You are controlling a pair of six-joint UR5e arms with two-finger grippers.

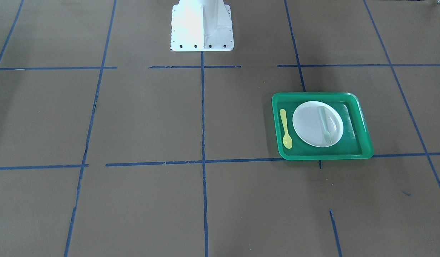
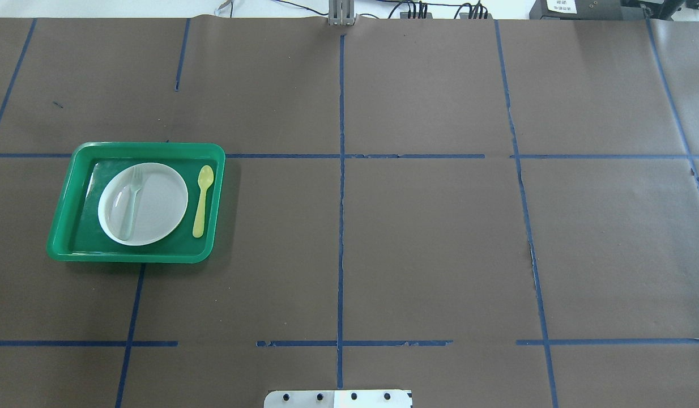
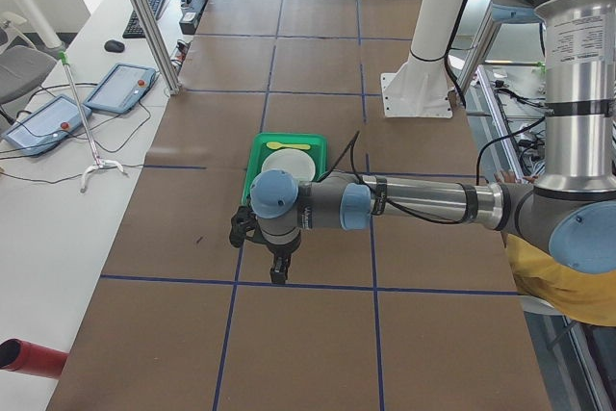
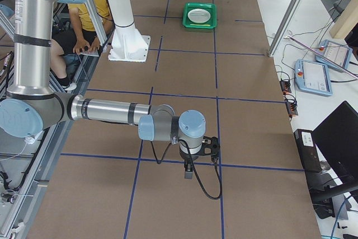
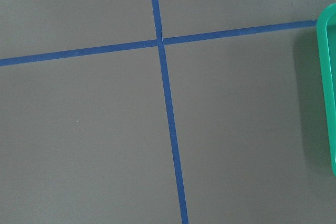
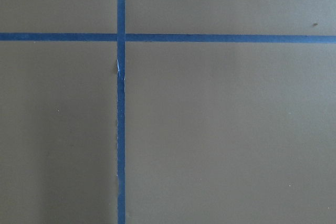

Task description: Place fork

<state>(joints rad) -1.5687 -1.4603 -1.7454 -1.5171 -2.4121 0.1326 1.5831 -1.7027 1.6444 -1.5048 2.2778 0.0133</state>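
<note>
The pale translucent fork (image 1: 326,125) lies lengthwise on the white plate (image 1: 309,125), on the side away from the spoon; it also shows in the overhead view (image 2: 131,201). The plate (image 2: 160,198) sits in a green tray (image 2: 128,256). My left gripper (image 3: 278,274) hangs over bare table to the side of the tray (image 3: 260,153), apart from it. My right gripper (image 4: 188,173) hangs over the table far from the tray (image 4: 199,25). Both show only in the side views, so I cannot tell if they are open or shut.
A yellow spoon (image 1: 285,128) lies in the tray (image 1: 321,156) beside the plate. The tray's rim (image 5: 328,87) shows at the left wrist view's right edge. A white post stands at the table's edge. Blue tape lines grid the brown table. A seated person (image 4: 92,9) is behind the robot.
</note>
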